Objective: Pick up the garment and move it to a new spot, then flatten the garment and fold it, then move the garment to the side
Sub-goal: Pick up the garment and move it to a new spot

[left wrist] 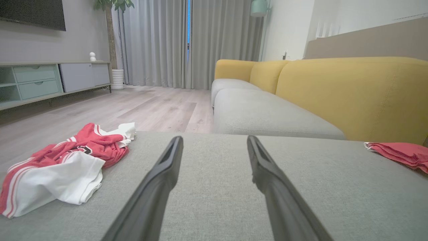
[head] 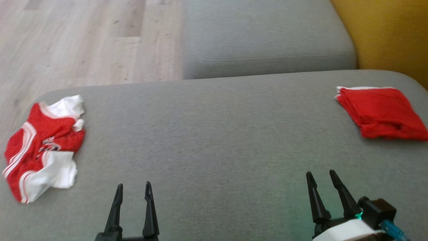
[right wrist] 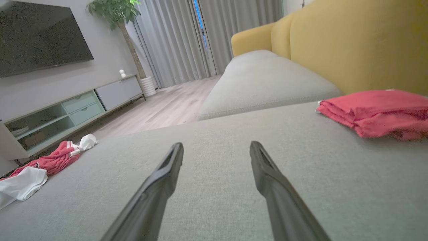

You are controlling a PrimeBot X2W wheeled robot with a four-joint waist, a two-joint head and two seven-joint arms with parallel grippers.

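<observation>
Hovering over the grey cushion, my left gripper and right gripper both stand wide and empty, left nearest the crumpled garment, likely poised to pick it.

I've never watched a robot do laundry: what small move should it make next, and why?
Probably reach the left gripper out to the crumpled red-and-white garment at the cushion's left end. It is the nearer arm; the right gripper is open and empty too, and the red garment at right already looks folded.
</observation>
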